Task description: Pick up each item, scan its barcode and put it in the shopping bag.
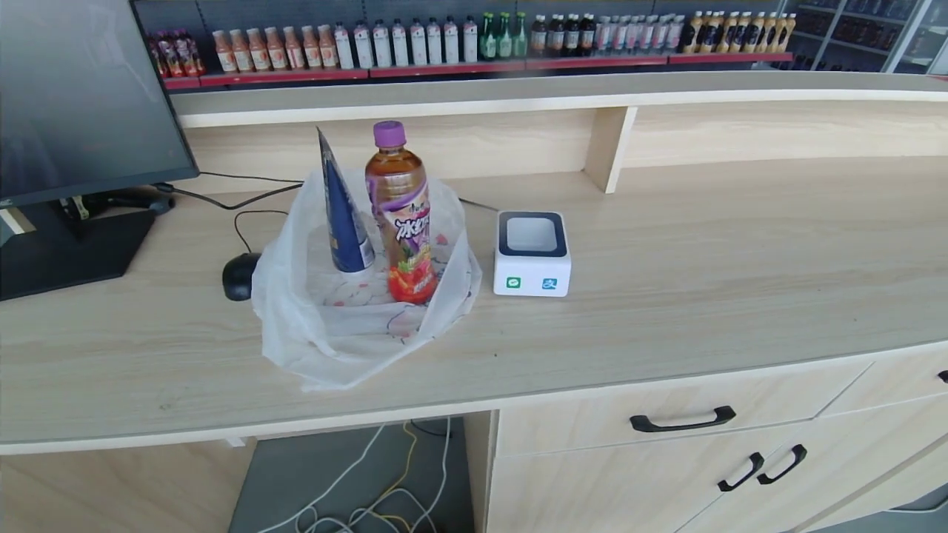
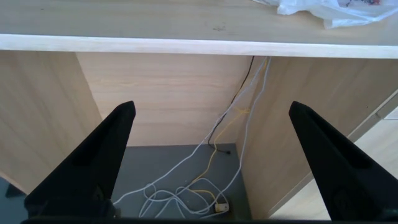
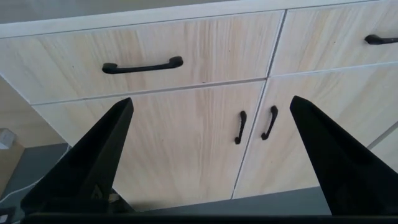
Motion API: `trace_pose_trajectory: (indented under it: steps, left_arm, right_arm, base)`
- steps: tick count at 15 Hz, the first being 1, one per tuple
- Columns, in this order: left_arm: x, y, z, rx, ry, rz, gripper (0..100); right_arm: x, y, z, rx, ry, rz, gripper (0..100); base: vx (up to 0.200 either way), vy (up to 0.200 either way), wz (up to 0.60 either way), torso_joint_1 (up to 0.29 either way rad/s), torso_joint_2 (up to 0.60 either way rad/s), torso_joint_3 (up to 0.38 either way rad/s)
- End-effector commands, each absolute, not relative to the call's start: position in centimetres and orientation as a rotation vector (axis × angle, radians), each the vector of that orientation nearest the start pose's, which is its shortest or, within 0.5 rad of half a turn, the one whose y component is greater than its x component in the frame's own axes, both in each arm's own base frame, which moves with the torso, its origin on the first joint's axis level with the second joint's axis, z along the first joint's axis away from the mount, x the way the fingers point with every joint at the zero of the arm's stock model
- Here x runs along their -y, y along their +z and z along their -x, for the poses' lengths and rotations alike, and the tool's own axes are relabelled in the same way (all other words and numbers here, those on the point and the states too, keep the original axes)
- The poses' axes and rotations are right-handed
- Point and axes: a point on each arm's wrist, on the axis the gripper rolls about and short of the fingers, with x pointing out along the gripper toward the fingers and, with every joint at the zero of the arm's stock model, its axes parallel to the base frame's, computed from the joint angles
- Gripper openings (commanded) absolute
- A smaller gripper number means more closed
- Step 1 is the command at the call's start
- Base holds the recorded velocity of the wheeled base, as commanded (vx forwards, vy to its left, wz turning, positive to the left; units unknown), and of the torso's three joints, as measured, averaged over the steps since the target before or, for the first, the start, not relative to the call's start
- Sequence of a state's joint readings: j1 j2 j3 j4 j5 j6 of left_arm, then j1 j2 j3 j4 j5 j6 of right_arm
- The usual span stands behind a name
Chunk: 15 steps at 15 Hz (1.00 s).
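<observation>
A thin white see-through plastic shopping bag sits on the pale wooden surface. Its top is pushed wide open and low, so things can go in easily.

Two things stand upright inside it. One is a tall plastic bottle of brown tea with a purple cap. The other is a dark blue tube with a pointed top. They are close together, and the tube leans a little away from the bottle. The bag's sides bunch up around them and likely help them stay standing.

Just beside the bag is a small white square scanner box with a dark window on top. It is near the bag, so a scanned thing has only a short way to go. A black computer mouse lies at the bag's other side.

The left end effector is spread wide and holds nothing. It is held high in front of the surface's edge, above some loose cables. The right end effector is also wide open and empty, in front of the wooden cupboard doors.

Both things are in the bag, so the job looks about done.
</observation>
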State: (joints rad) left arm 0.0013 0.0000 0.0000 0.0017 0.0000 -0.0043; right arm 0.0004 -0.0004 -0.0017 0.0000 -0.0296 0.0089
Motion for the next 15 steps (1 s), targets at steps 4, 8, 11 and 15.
trace_pose_trajectory:
  steps: [4,8,11,15]
  left_arm:
    - [0.00,7.53,2.28,-0.002,0.002,0.005,100]
    - [0.00,7.53,2.28,-0.002,0.002,0.003,100]
    - [0.00,7.53,2.28,-0.002,0.002,0.003,100]
    - [0.00,7.53,2.28,-0.002,0.002,0.003,100]
  right_arm:
    - [0.07,7.59,2.28,0.000,-0.029,-0.008,100]
    - [0.07,7.59,2.28,0.000,-0.028,-0.008,100]
    - [0.07,7.59,2.28,0.000,-0.029,-0.008,100]
    - [0.07,7.59,2.28,0.000,-0.029,-0.008,100]
  base:
    - [0.000,-0.200,0.00,0.002,0.00,0.001]
    - [0.000,-0.050,0.00,-0.001,0.00,0.001]
    - [0.000,0.000,0.00,0.000,0.00,0.000]
    - [0.000,0.000,0.00,0.000,0.00,0.000]
